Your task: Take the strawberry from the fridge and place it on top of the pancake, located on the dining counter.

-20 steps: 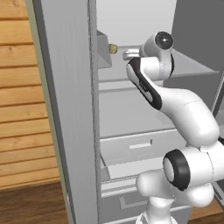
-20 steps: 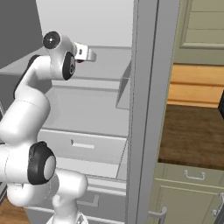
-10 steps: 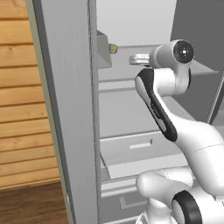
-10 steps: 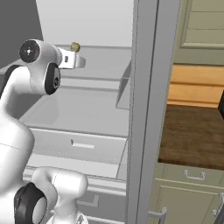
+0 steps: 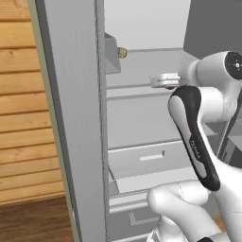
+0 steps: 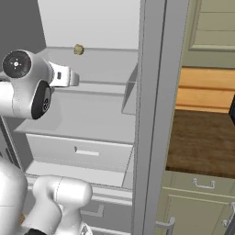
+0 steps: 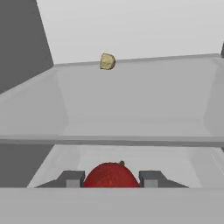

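Arm pose: white arm rises from the base in front of the fridge (image 5: 75, 118), bends at a dark elbow joint, and the forearm goes steeply up to the wrist, with the hand reaching toward the open compartment at shelf height.
Hand direction: hand points straight into the fridge, toward its back wall; in the hand view the shelves lie level, so the hand is not rolled.
Gripper: gripper (image 7: 111, 178) has its two dark fingertips (image 7: 72, 178) pressed on the left and right sides of the strawberry (image 7: 111, 175); the jaws are narrowed onto the berry and carry it.
Strawberry place: berry sits between the tips, in the air in front of the near edge of the shelf (image 7: 131, 141), not resting on any shelf. In the left base view a small red spot shows under the hand (image 5: 165, 80), but it is too small to tell more.
Yellowish lump: small tan lump (image 7: 107, 61) lies far back on the upper shelf, near the back wall, a little left of the hand's line; well apart from the gripper. It shows also in both base views (image 5: 122, 52) (image 6: 78, 49).
Edges left: fridge door (image 5: 71, 142) stands open edge-on, near the arm's left.
Edges right: other door's edge (image 6: 153, 114) stands upright just right of the compartment.
Below: drawer (image 6: 80, 151) with a flat handle sits under the shelves, closed.
Open room: space between the two door edges is wide, and the hand is about in its middle.
Outside: wood panel wall (image 5: 23, 118) is left of the fridge; brown wooden countertop (image 6: 202, 137) over pale green cabinets is to the right.
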